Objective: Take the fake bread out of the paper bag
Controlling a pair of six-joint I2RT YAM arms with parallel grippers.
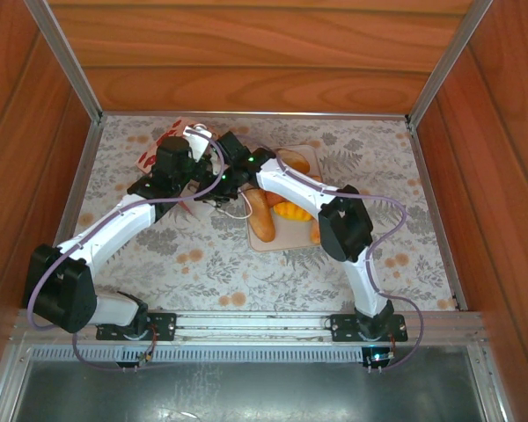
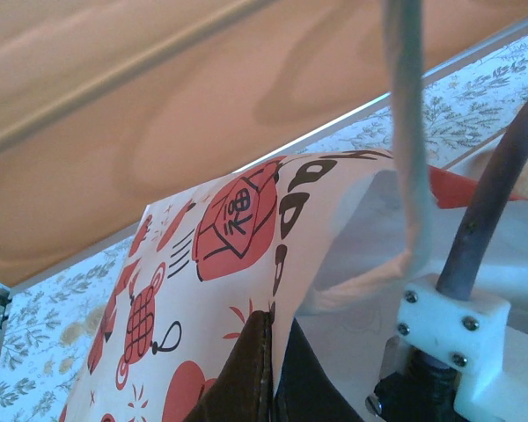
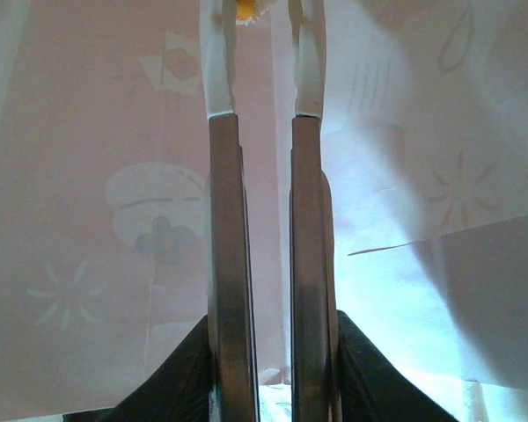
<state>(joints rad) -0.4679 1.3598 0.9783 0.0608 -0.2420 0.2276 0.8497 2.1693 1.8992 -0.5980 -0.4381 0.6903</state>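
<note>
The paper bag (image 1: 158,148) lies at the back left, white with red prints (image 2: 229,220). My left gripper (image 1: 179,160) is shut on the bag's edge (image 2: 282,316), holding it up; a cord handle (image 2: 407,132) hangs beside it. My right gripper (image 3: 260,10) reaches deep inside the bag, its fingers (image 3: 224,264) close together with a narrow gap. A small orange-yellow piece of fake bread (image 3: 245,9) sits between the tips, pinched by them. More fake bread lies on the beige tray (image 1: 273,239): a long loaf (image 1: 262,220) and orange pieces (image 1: 290,209).
The right arm (image 1: 290,180) stretches left across the tray to the bag's mouth; its white link (image 2: 449,321) is close beside my left gripper. Wooden walls enclose the flowered table (image 1: 211,255) at the back and sides.
</note>
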